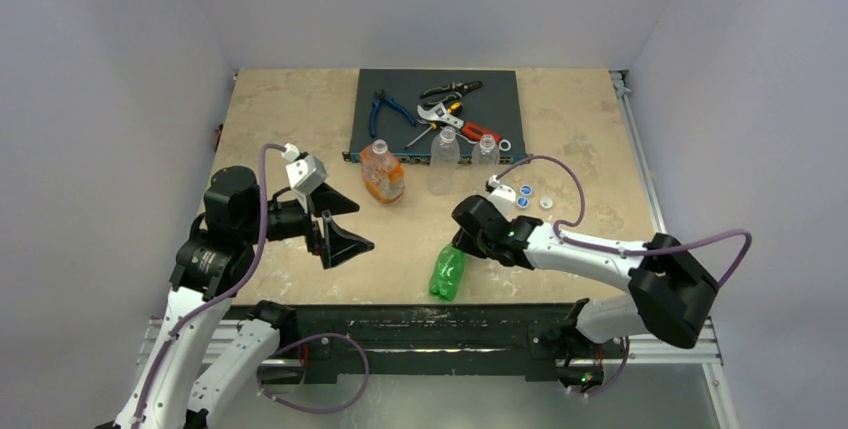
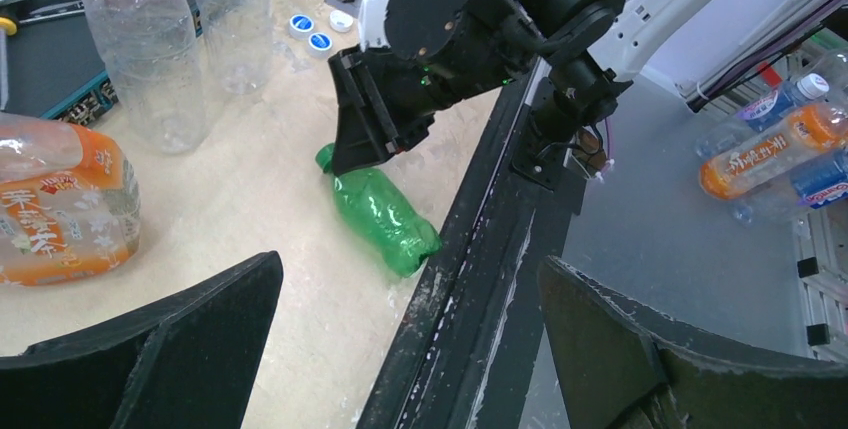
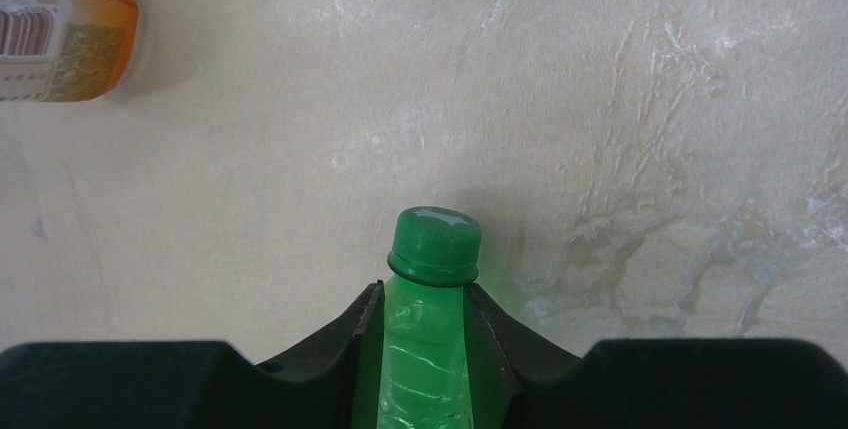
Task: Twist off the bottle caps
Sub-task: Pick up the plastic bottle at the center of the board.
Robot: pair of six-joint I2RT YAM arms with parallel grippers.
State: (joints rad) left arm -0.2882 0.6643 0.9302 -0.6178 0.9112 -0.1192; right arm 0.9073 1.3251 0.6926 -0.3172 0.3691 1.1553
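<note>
Two fingers of the right claw (image 3: 425,299) are closed on the neck of the green bottle (image 1: 447,274), just below its green cap (image 3: 434,241), which is screwed on. The bottle lies on its side on the surface (image 1: 290,119), its body trailing back under this claw. Three loose caps (image 1: 523,203), white and blue, lie just beyond the claw. Off to its left sits the squat bottle (image 1: 382,173); the writing on its orange label is too small to read. The left claw (image 1: 350,222) gapes wide, holding nothing.
</note>
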